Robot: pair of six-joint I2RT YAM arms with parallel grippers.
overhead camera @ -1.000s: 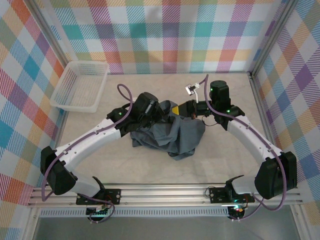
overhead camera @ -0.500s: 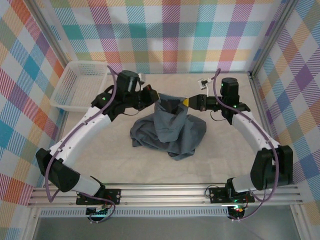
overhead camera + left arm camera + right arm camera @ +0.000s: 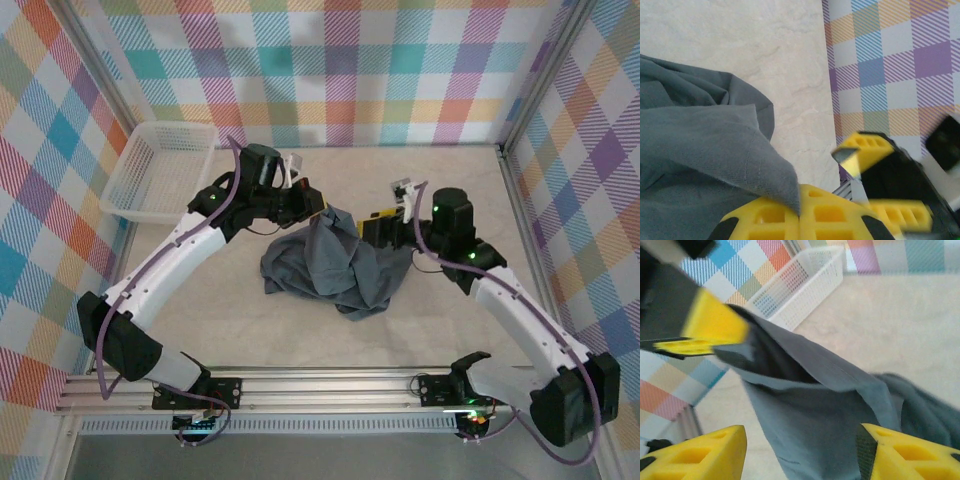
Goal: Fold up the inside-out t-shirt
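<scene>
We see the inside-out t-shirt (image 3: 340, 268) lying in a crumpled heap near the middle of the counter (image 3: 450, 180). It is dark grey, soft and thin, with lots of folds, and a stitched hem runs along one edge. Most of it rests on the counter, but one part at the back is pulled up into a little peak. The white basket (image 3: 150, 213) sits well apart from it, in the far left corner

The left arm reaches out from the near left and bends in behind the heap. The left end effector (image 3: 318, 206) is squeezed tight on the raised edge of the t-shirt. From the left wrist we see its two yellow fingers (image 3: 770, 220) pressed together with the cloth pinched between them

The right arm comes in from the near right, and its wrist points left, towards the heap. The right end effector (image 3: 372, 228) is just beside the raised part, on the right side. Its yellow fingers (image 3: 700, 450) stand wide apart and grip nothing. We see grey cloth through the gap between them, but they do not press it. The two end effectors are near each other, facing across the peak of cloth
</scene>
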